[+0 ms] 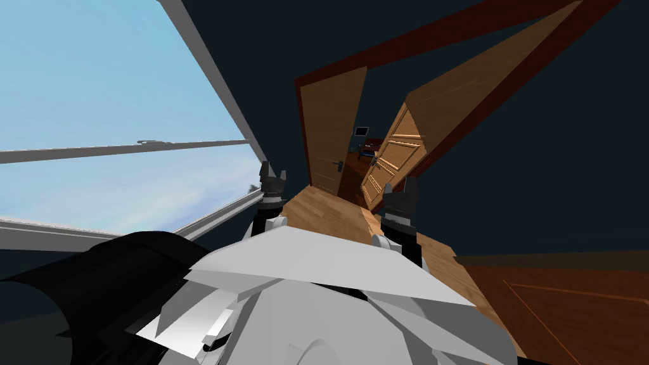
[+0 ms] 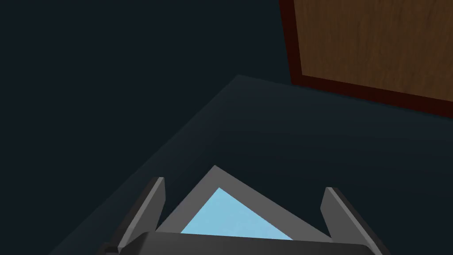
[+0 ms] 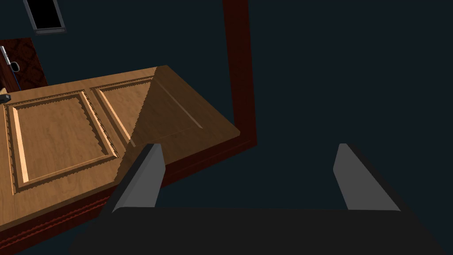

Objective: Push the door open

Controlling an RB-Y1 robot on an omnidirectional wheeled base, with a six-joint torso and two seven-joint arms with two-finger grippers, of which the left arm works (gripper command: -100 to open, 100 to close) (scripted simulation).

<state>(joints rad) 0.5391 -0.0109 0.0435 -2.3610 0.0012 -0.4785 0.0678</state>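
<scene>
We see dark blue-grey walls (image 1: 570,158) around us, a wide window (image 1: 95,95) with blue sky at ten o'clock, a wooden floor (image 1: 323,215) ahead, and perhaps a small screen (image 1: 361,130) at twelve.

My head looks steeply down, rolled, toward the panelled door (image 1: 394,157); my right wrist shares it, nearer

Item 1, left gripper (image 1: 273,171): dark box-shaped body bearing two thin, light grey, blade-like fingers (image 2: 148,203) with slanted tips and darker outer edges.
Item 2, right gripper (image 1: 399,188): same build, a dark box with two pale grey tapered fingers (image 3: 141,181), flat-faced.
Item 3, left forearm (image 1: 258,223): slim dark cylinder, pale grey ring at the wrist, white rounded piece by its base.
Item 4, right forearm (image 1: 400,237): dark cylinder, grey wrist collar, white rounded joint at its base.
</scene>
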